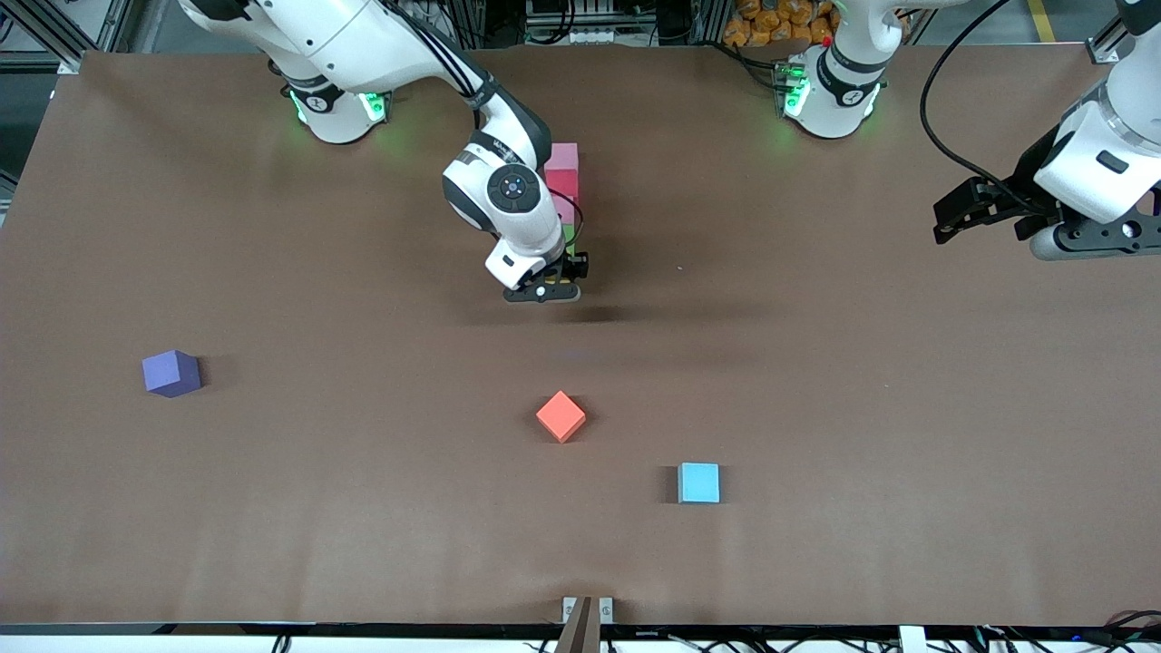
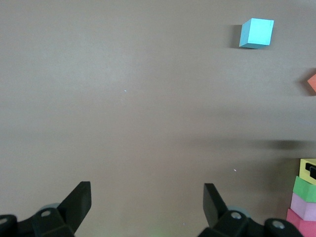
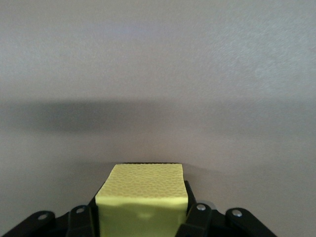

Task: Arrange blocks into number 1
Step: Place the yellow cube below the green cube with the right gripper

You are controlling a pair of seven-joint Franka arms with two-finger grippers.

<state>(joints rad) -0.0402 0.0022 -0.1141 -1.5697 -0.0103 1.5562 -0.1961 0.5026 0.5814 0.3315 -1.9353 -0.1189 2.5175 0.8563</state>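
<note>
My right gripper [image 1: 547, 288] is shut on a yellow block [image 3: 143, 197] and holds it low, at the end of a row of blocks nearest the front camera. From farthest to nearest, the row runs pink block [image 1: 563, 156], red block [image 1: 562, 183], a second pink block [image 1: 565, 210], green block [image 1: 569, 233]. The left wrist view shows the yellow block [image 2: 307, 170] close beside the green block [image 2: 304, 188], in line with the pink block [image 2: 302, 206] and the red block [image 2: 301, 225]. My left gripper [image 1: 952, 222] [image 2: 146, 195] waits open over the left arm's end of the table, holding nothing.
Three loose cubes lie nearer the front camera: a purple cube [image 1: 170, 373] toward the right arm's end, an orange cube [image 1: 560, 415] in the middle, and a light blue cube [image 1: 698, 482] [image 2: 256, 33] beside it. The brown table [image 1: 816, 363] is bare around them.
</note>
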